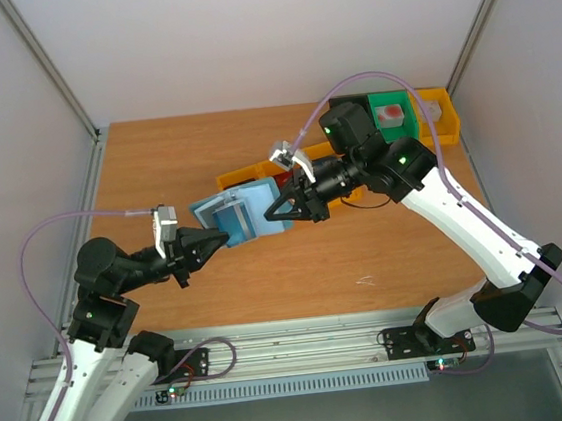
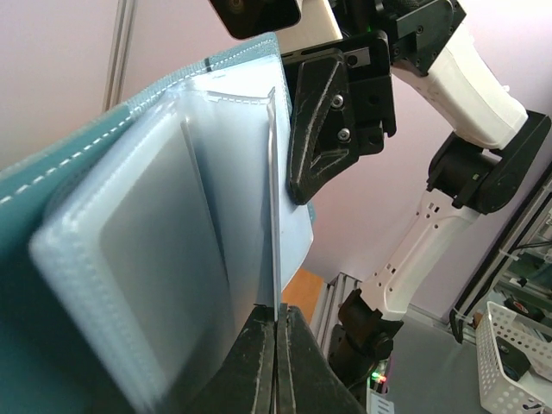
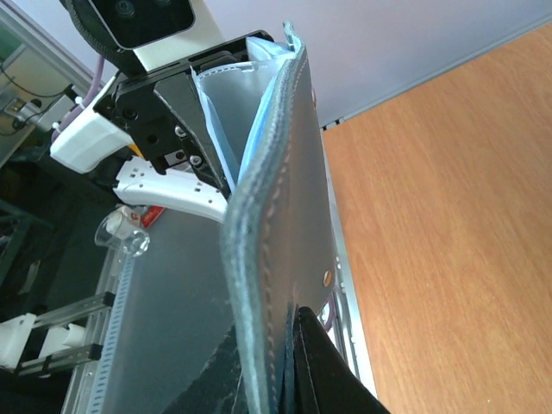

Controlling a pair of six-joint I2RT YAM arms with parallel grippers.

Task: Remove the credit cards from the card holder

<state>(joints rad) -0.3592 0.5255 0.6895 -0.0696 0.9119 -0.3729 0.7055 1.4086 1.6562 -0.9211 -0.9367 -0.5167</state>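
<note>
The blue card holder (image 1: 246, 214) hangs open above the table, held between both arms. My right gripper (image 1: 279, 211) is shut on the edge of its blue stitched cover (image 3: 285, 216), clamped at the jaws (image 3: 297, 315). My left gripper (image 1: 222, 240) is shut on a thin straight sheet seen edge-on (image 2: 274, 198) among the clear sleeves (image 2: 216, 190). I cannot tell whether that sheet is a sleeve edge or a card. A pale grey rectangle (image 2: 147, 259) shows through the nearest sleeve. No credit cards show plainly.
One yellow bin (image 1: 240, 175) sits on the wooden table (image 1: 184, 150) just behind the card holder. Another yellow bin (image 1: 442, 118) stands at the back right beside a green bin (image 1: 388, 111). The side walls stand close on both sides.
</note>
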